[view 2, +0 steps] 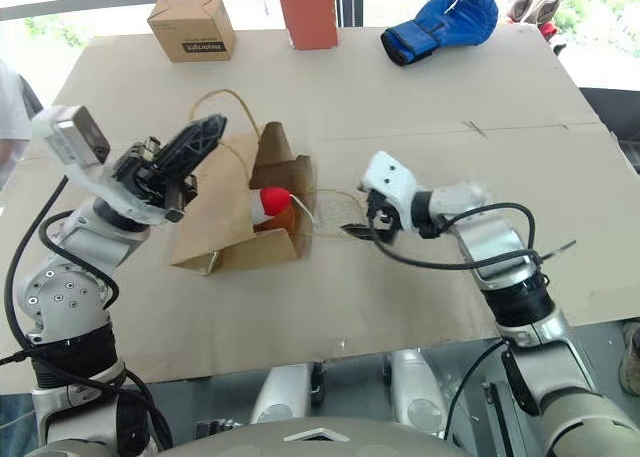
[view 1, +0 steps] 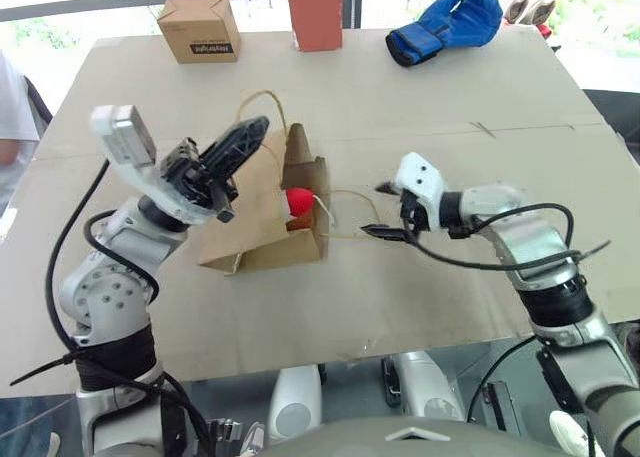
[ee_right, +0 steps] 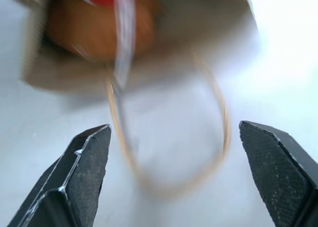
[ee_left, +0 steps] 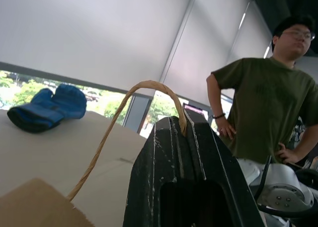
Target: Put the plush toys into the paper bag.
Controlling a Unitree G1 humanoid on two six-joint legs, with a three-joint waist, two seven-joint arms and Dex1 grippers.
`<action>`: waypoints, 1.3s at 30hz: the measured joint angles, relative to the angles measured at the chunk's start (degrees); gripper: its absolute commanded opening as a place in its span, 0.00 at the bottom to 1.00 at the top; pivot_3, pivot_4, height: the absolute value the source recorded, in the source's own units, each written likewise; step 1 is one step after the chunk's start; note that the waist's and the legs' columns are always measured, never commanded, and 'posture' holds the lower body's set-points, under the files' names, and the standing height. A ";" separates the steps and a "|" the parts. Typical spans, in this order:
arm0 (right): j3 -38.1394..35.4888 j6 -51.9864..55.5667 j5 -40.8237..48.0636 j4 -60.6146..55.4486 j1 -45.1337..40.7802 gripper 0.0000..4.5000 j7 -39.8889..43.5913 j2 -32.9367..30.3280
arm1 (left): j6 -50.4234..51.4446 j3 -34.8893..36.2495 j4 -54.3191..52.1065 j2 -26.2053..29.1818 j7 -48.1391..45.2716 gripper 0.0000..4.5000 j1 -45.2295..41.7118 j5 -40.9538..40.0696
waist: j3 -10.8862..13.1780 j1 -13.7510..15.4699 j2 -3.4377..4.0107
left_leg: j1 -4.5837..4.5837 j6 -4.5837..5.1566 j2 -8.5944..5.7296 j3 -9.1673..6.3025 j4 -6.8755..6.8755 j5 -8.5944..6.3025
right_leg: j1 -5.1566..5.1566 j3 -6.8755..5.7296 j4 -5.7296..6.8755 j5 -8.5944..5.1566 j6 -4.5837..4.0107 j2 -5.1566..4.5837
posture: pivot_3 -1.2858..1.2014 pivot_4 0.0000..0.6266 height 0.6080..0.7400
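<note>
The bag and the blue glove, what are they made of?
The paper bag looks like plain brown kraft paper: matte, creased, with a thin twisted tan handle. The blue glove seems smooth, slightly shiny padded leather or vinyl; which one, I cannot tell.

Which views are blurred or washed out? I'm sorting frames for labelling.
Right wrist view: the paper bag, its loop handle and the toys at its mouth are smeared, with glare at upper right, while the right hand fingers stay crisp. Left wrist view: sharp, the windows bright. Eye views: clear, overexposed beyond the table's far edge.
</note>
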 measured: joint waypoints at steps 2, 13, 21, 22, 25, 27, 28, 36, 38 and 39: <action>-2.44 7.54 2.23 -0.72 0.83 0.88 -3.16 3.60 | 0.29 0.52 0.04 0.61 -0.06 0.00 -0.31 -1.09 | 0.01 -0.08 0.01 | 0.00 0.00 0.00 -0.01 0.00 0.00 | -0.02 0.00 0.03 0.00 0.00 0.02 | 0.52 0.24 1.00; -26.14 29.23 11.46 -7.20 -1.41 0.88 -15.74 21.74 | 1.61 3.08 1.60 4.58 -0.73 0.00 -0.28 -4.46 | 0.01 0.20 0.03 | -0.08 0.00 0.00 0.00 -0.01 0.00 | -0.12 -0.01 -0.01 0.00 0.02 0.02 | 0.52 0.24 1.00; -28.92 24.75 18.80 -6.58 -3.79 0.27 -16.56 25.06 | 1.61 2.63 1.52 3.86 -0.32 0.00 -0.26 -4.44 | 0.01 0.26 0.04 | -0.15 0.00 -0.01 0.00 -0.04 0.00 | -0.12 -0.03 -0.08 0.03 0.07 0.00 | 0.52 0.24 1.00; -29.44 23.49 20.55 -6.66 -3.83 0.17 -16.42 25.08 | 1.61 2.59 1.52 3.82 -0.18 0.00 -0.27 -4.42 | 0.02 0.25 0.04 | -0.15 0.00 -0.01 -0.02 -0.04 0.00 | -0.12 -0.04 -0.07 0.04 0.08 0.00 | 0.52 0.24 1.00; -30.04 21.04 24.05 -6.75 -4.15 0.01 -16.44 24.59 | 1.60 2.31 1.53 3.68 0.04 0.00 -0.56 -4.29 | 0.02 0.21 0.04 | -0.13 0.00 0.00 -0.02 -0.05 0.00 | -0.12 -0.04 -0.06 0.03 0.06 0.00 | 0.52 0.24 1.00; -30.54 20.10 26.28 -6.86 -4.60 0.01 -16.62 24.47 | 1.56 1.68 1.64 3.67 0.03 0.00 -1.48 -3.96 | 0.02 0.26 0.04 | -0.14 0.00 0.00 -0.03 -0.05 0.00 | -0.12 -0.05 -0.05 0.03 0.06 0.01 | 0.52 0.24 1.00; -31.21 19.77 27.71 -6.95 -5.23 0.01 -16.80 24.42 | 1.54 1.26 1.94 3.68 0.04 0.00 -2.37 -3.65 | 0.02 0.33 0.05 | -0.15 0.00 0.00 -0.04 -0.05 0.00 | -0.12 -0.06 -0.06 0.03 0.06 0.00 | 0.52 0.24 1.00; -37.41 17.66 42.29 -11.04 -14.52 0.01 -23.00 22.12 | 0.44 -2.36 12.96 5.95 -2.18 0.00 -13.31 3.63 | 0.02 0.24 0.06 | -0.14 0.01 -0.01 -0.06 -0.09 0.00 | -0.12 -0.07 -0.07 0.07 0.14 0.03 | 0.52 0.24 1.00; -38.12 17.66 45.21 -11.80 -15.65 0.00 -25.35 21.30 | 0.34 -4.03 16.06 6.83 -3.95 0.16 -15.25 6.00 | 0.03 0.19 0.06 | -0.15 0.01 -0.01 -0.05 -0.14 0.00 | -0.13 -0.07 -0.11 0.08 0.15 0.03 | 0.52 0.24 1.00; -38.03 17.68 46.46 -12.42 -15.86 0.00 -26.75 20.21 | -1.32 -5.86 19.01 7.06 -6.10 0.20 -17.26 8.98 | 0.03 0.18 0.06 | -0.15 0.01 -0.01 -0.06 -0.14 0.00 | -0.13 -0.08 -0.10 0.07 0.14 0.03 | 0.52 0.24 1.00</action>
